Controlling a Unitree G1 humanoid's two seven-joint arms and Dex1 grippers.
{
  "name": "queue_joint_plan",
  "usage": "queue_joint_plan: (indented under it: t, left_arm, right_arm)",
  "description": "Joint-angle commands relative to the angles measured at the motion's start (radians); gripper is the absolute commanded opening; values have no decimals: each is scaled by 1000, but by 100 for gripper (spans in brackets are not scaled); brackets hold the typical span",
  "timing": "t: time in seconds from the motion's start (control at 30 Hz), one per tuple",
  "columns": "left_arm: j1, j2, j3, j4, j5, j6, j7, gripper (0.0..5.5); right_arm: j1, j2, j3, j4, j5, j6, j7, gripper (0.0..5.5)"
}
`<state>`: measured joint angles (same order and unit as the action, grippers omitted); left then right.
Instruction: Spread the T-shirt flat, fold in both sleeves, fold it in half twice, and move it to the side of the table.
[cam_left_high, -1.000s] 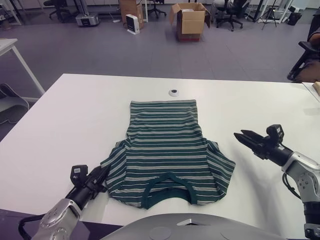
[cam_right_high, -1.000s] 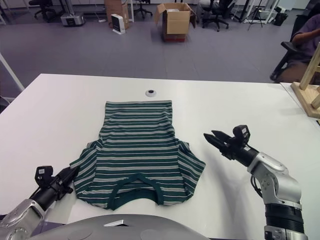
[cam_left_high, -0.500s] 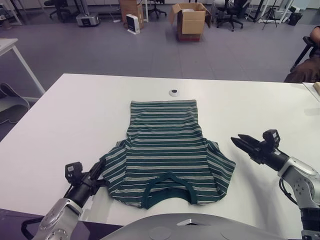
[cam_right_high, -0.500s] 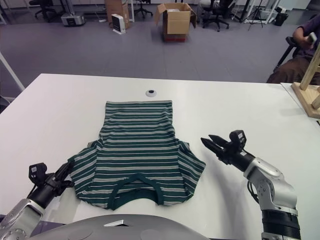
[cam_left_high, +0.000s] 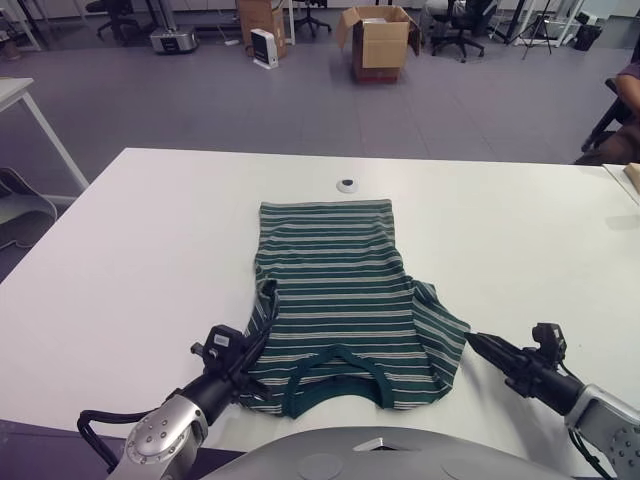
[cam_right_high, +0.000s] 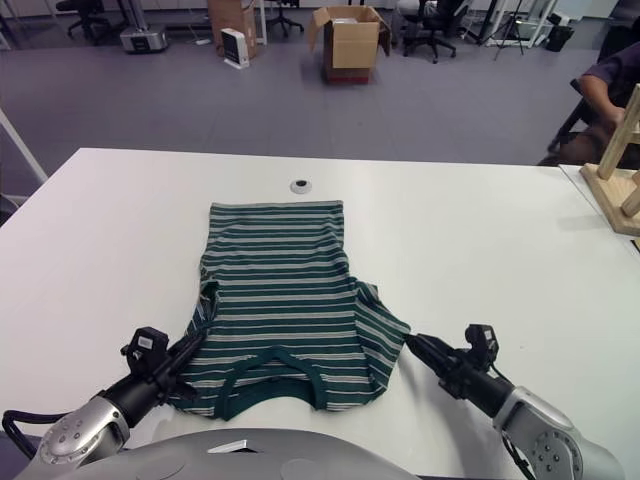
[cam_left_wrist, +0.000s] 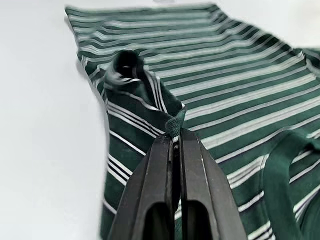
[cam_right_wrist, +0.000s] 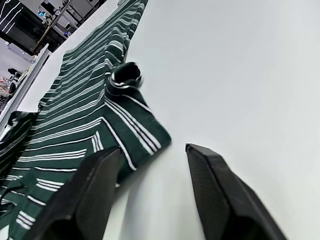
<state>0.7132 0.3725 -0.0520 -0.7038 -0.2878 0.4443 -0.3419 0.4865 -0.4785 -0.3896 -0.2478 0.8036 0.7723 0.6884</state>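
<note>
1. Two sleeves to fold, and neither is finished. The T-shirt (cam_left_high: 340, 290) lies spread on the bench (cam_left_high: 150, 230), mid-width and closer to the near edge.
2. Its long axis runs from near edge to far edge. The collar points to the near edge. The hem points to the far edge, just short of a small round disc (cam_left_high: 347, 185).
3. Left gripper (cam_left_wrist: 175, 137) is clamped on the left sleeve (cam_left_wrist: 131, 70), with cloth lifted and bunched against the body. Judged mid-fold.
4. Right gripper (cam_left_high: 476, 344) is spread wide, low at the tip of the right sleeve (cam_left_high: 442, 325). That sleeve lies out flat, ungripped.
5. Remaining, by my reading: both sleeve folds, two half-folds, and the move to the bench side.
</note>
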Motion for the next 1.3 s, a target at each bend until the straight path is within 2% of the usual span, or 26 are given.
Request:
queue_joint_plan:
  t: [0.03,0.07,0.1,0.27,0.4,0.43,0.5,0.77,0.83,0.93,1.03,1.1,1.23,1.3]
  left_arm:
    - [-13,26,-45,37,70,-11,1,0]
    - [-15,27,-51,42,79,-12,3,0]
    - [-16,24,-51,44,79,-10,5,30]
    - [-6,16,-39,11,30,-25,-28,113]
    - [42,53,-67,-56,-31,-58,-122,182]
    - [48,61,-70,-61,-29,-67,-133,197]
    - [47,66,-29,-68,-43,-81,-141,223]
    - [68,218,254,-18,-51,-172,-284,223]
    - [62,261,288,18,0,-203,-309,223]
    - [65,346,302,62,83,-269,-381,272]
    - [82,434,320,55,95,-330,-504,330]
    - [92,502,348,63,110,-398,-600,358]
    - [82,593,356,85,145,-503,-732,419]
    - [61,591,331,112,197,-550,-725,450]
  right_arm:
    - [-23,35,7,7,22,44,-60,202]
    - [-33,45,6,7,34,54,-73,183]
    - [-44,53,4,7,46,65,-88,167]
    - [-67,82,-4,-49,106,100,-140,72]
    - [-58,42,14,-191,171,89,-66,1]
    - [-68,35,26,-213,176,88,-57,0]
    - [-97,20,64,-246,161,83,-49,0]
    - [-133,-145,366,-326,-128,-39,59,0]
    - [-124,-184,422,-326,-177,-75,104,0]
    - [-141,-196,478,-291,-250,-129,118,0]
    - [-173,-204,479,-291,-253,-128,131,65]
    - [-190,-250,431,-322,-188,-98,192,97]
    - [-203,-425,318,-319,-135,-113,387,160]
    - [-181,-550,317,-254,-266,-305,548,194]
